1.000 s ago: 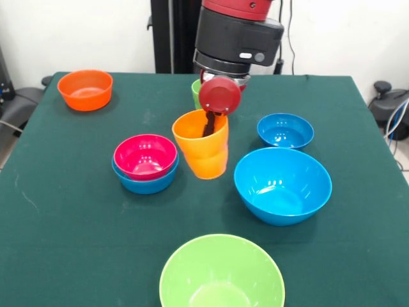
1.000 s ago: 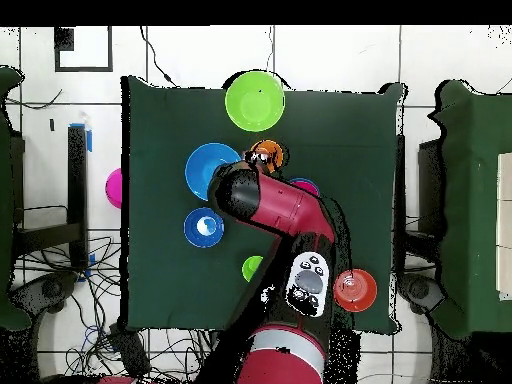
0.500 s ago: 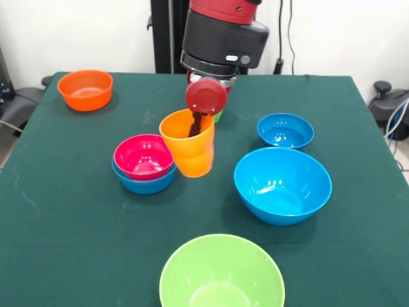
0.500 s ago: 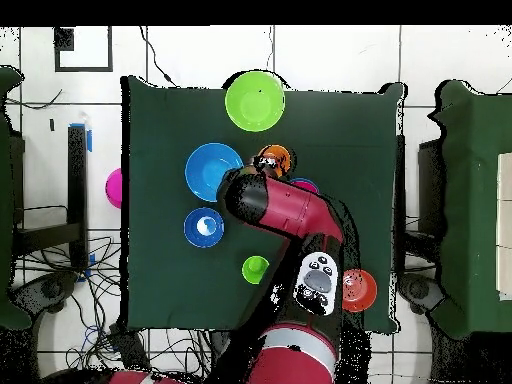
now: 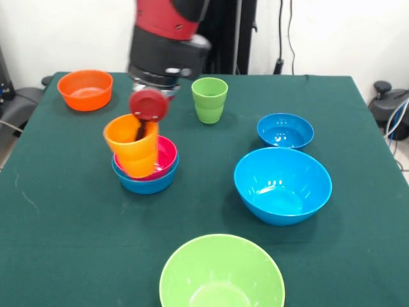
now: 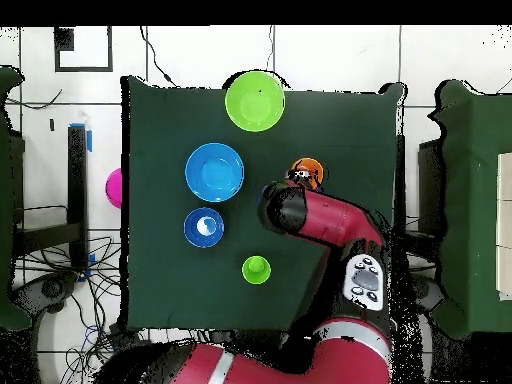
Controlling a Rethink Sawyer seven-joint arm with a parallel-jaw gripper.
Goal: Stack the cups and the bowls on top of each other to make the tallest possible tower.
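One orange cup hangs gripped by the hand, seemingly above the pink bowl.

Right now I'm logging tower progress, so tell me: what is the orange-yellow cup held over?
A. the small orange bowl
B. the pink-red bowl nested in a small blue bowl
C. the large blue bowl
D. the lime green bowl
B: in the front view the gripper holds the orange-yellow cup, tilted, over the pink-red bowl, which sits in a small blue bowl; the large blue bowl stands apart.
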